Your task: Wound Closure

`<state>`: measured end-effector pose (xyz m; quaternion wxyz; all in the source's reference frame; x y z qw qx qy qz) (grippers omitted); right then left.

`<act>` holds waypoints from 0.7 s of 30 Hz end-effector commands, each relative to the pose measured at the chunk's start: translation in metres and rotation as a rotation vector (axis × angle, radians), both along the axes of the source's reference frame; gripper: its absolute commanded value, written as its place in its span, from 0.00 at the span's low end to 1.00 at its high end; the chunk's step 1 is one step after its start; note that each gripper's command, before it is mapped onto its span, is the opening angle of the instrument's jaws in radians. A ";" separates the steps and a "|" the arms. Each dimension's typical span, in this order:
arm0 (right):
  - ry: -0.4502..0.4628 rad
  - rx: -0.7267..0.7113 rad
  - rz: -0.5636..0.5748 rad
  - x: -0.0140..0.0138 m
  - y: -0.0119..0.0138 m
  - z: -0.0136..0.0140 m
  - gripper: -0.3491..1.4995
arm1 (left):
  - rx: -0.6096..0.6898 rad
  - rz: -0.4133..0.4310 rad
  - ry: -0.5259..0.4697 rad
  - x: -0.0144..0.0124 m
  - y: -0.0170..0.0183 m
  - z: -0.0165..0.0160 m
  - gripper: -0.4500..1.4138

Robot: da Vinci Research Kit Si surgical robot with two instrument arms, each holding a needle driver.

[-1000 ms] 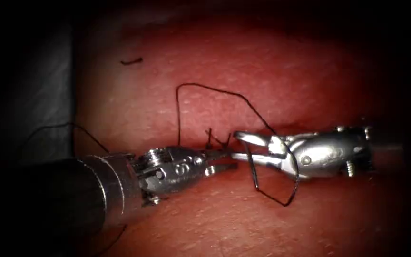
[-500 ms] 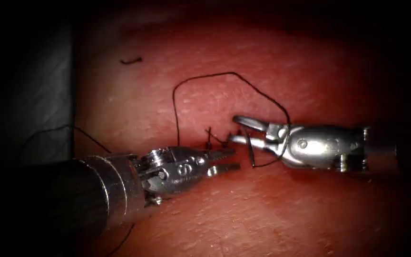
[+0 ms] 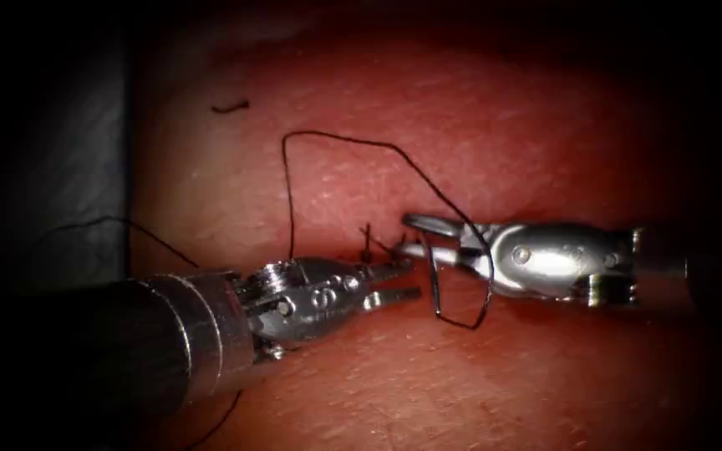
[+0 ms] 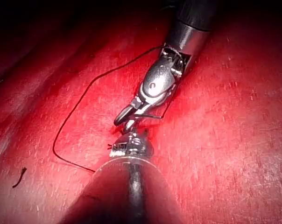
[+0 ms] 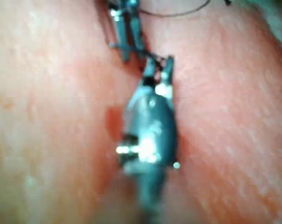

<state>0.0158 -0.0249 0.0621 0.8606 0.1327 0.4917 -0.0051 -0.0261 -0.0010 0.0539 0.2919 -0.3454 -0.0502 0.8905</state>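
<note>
Tissue (image 3: pixel 545 125): lit red across the scene, dark at the edges. Line of the cut hard to make out under the tools.

Left tool (image 3: pixel 415 278): entering from the near left, tips pointing right. Jaws apart, clamped on nothing. Seen from behind its own shaft in the left wrist view (image 4: pixel 127 147), and from the far end in the right wrist view (image 5: pixel 124 46).

Right tool (image 3: pixel 403 235): entering from the right, tips pointing left, just beyond the left tool's tips and slightly farther. Jaws apart, clamped on nothing (image 4: pixel 122 122) (image 5: pixel 159 63).

Thread (image 3: pixel 336 140): rising from the tissue beside the left tool's wrist, arching far and right, then dropping across the right tool just behind its jaws. Passing under that tool, hanging as a slack loop on the near side and coming back up in front of its jaws. One turn, loose around the right tool. Second run trailing off left behind the left tool's shaft.

Short thread tails (image 3: pixel 367 242): standing up from the tissue, just beside both tools' tips.

Cut end of thread (image 3: pixel 231 107): lying loose on the far left tissue, well apart from both tools (image 4: pixel 19 176)
</note>
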 end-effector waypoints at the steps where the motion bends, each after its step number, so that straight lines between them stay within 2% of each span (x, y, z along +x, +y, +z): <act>1: 0.004 0.002 0.003 0.0007 -0.0009 0.0002 0.00 | 0.000 0.001 -0.001 -0.0006 -0.0002 0.0006 0.17; 9: 0.047 0.026 0.029 0.0006 0.0006 -0.0014 0.00 | -0.001 0.002 -0.003 -0.0014 0.0001 0.0006 0.17; 13: 0.017 0.058 0.007 0.0006 -0.0002 0.0003 0.00 | -0.001 0.004 -0.004 -0.0011 0.0000 0.0005 0.17; 14: -0.024 0.092 -0.018 0.0004 -0.0011 0.0022 0.00 | 0.000 0.007 -0.006 -0.0007 0.0000 0.0005 0.16; 15: -0.032 0.106 -0.007 0.0001 -0.0013 0.0028 0.00 | 0.000 0.008 -0.007 -0.0006 0.0001 0.0005 0.16; 21: -0.056 0.151 0.014 -0.0013 -0.0014 0.0035 0.00 | 0.000 0.010 -0.008 -0.0004 0.0000 0.0004 0.16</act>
